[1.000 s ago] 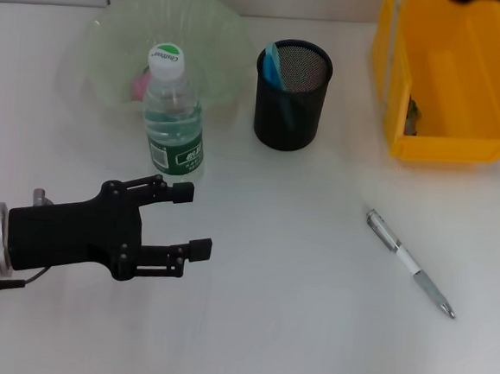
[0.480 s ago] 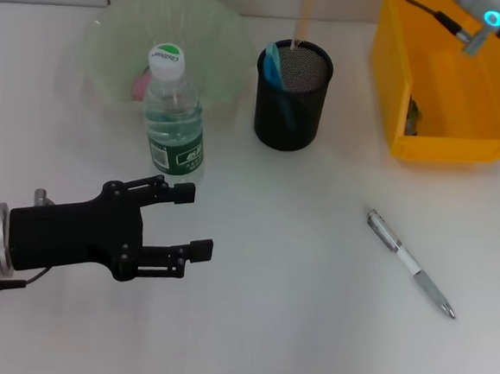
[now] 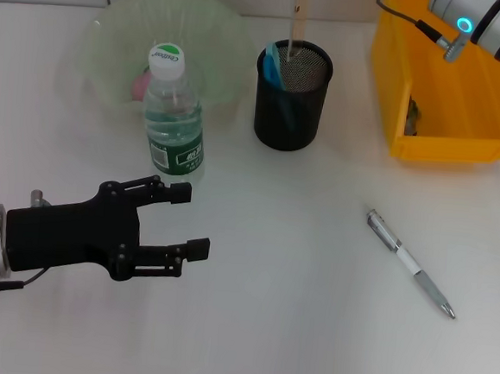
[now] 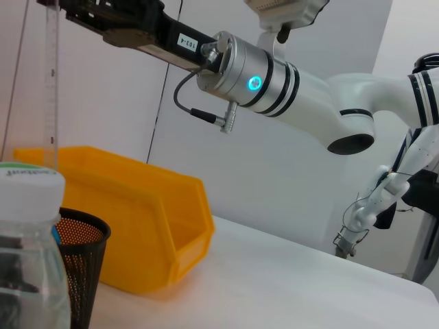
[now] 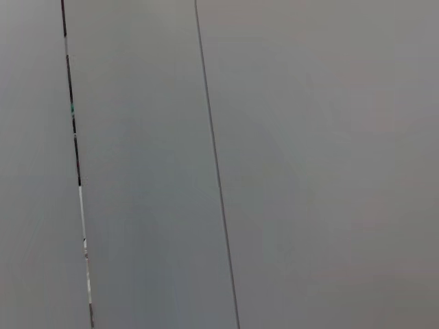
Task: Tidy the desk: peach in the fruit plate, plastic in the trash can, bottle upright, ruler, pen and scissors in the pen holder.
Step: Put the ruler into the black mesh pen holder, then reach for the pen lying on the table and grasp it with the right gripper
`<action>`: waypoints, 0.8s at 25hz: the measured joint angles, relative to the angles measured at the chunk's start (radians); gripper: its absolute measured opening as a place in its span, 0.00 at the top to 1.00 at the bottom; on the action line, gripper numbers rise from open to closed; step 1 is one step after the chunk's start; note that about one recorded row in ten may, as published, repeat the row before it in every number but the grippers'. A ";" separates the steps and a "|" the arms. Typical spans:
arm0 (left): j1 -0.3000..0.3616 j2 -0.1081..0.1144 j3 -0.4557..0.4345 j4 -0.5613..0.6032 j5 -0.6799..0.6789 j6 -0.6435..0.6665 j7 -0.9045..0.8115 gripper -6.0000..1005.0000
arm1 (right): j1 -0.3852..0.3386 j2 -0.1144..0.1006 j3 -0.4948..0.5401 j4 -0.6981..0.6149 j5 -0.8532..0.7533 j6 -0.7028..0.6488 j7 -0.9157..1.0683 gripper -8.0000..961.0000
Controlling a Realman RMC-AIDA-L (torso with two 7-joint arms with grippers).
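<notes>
The bottle (image 3: 174, 112) was found upright and the peach (image 3: 142, 83) lay in the fruit plate (image 3: 115, 29). A ruler (image 3: 297, 13) was held above the pen holder (image 3: 292, 95) by the right gripper (image 4: 58, 3), apparently clamped. The pen (image 3: 410, 262) remained at four o'clock. The left gripper (image 3: 187, 221) was spread, idle.

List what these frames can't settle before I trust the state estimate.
- Right hand: out of frame in the head view; in the left wrist view its fingertips are cut off by the edge, so its grip on the ruler is unconfirmed.
- Pen holder: blue items inside, identity hidden by the mesh wall.
- Fruit plate: pink object mostly hidden behind the bottle.
- Yellow bin: small dark contents, too small to identify.
- Right wrist view: only wall.
</notes>
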 joint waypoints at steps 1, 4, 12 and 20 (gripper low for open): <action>-0.002 0.000 0.000 0.001 0.000 0.000 0.000 0.14 | -0.002 0.000 0.000 0.000 0.000 0.001 0.001 0.62; -0.006 0.000 0.000 0.001 0.000 0.000 0.000 0.14 | -0.002 0.000 0.000 0.001 -0.001 0.001 0.008 0.62; -0.009 0.000 0.004 0.005 0.000 -0.002 -0.001 0.14 | -0.035 -0.006 -0.058 -0.057 -0.008 -0.005 0.084 0.46; -0.008 0.007 0.004 0.006 0.000 0.005 -0.001 0.14 | -0.250 -0.043 -0.219 -0.677 -0.422 -0.057 0.760 0.32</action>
